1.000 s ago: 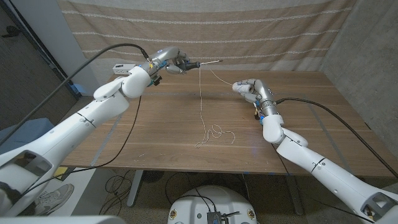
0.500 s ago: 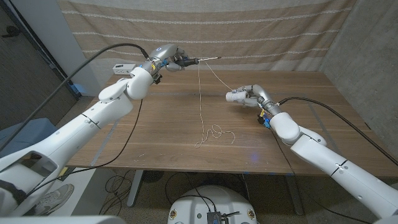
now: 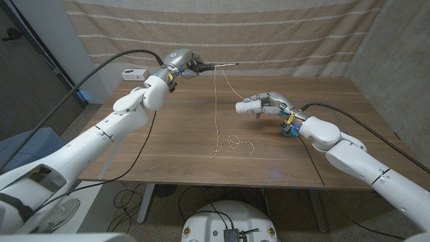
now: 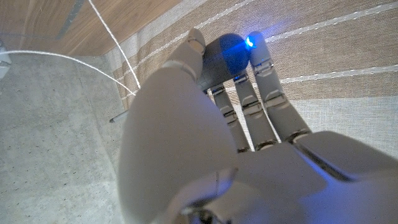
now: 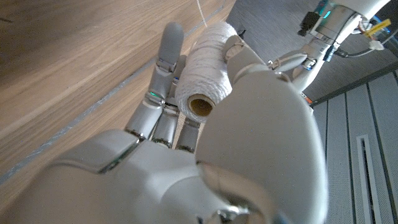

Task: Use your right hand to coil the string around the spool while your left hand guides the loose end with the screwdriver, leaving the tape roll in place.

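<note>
My left hand (image 3: 187, 66) grips the screwdriver (image 3: 218, 65) high over the table's far side, its thin shaft pointing right. In the left wrist view my fingers (image 4: 249, 106) wrap the dark, blue-lit handle (image 4: 221, 50). The white string (image 3: 216, 101) hangs from the shaft down to loose loops (image 3: 232, 143) on the table, and a second strand runs from the shaft to the spool (image 3: 244, 106). My right hand (image 3: 270, 104) holds that spool above the table's right middle. Up close the spool (image 5: 204, 71), wound with white string, sits between thumb and fingers.
The wooden table (image 3: 168, 148) spreads below both arms. A small white box (image 3: 134, 74) sits at its far left corner. A striped beige curtain (image 3: 282, 30) hangs close behind the table. Black cables trail along both arms.
My right hand has moved left toward the table's middle and turned the spool's end to the left. The left hand has shifted slightly, screwdriver still raised. The loops on the table stayed in place.
</note>
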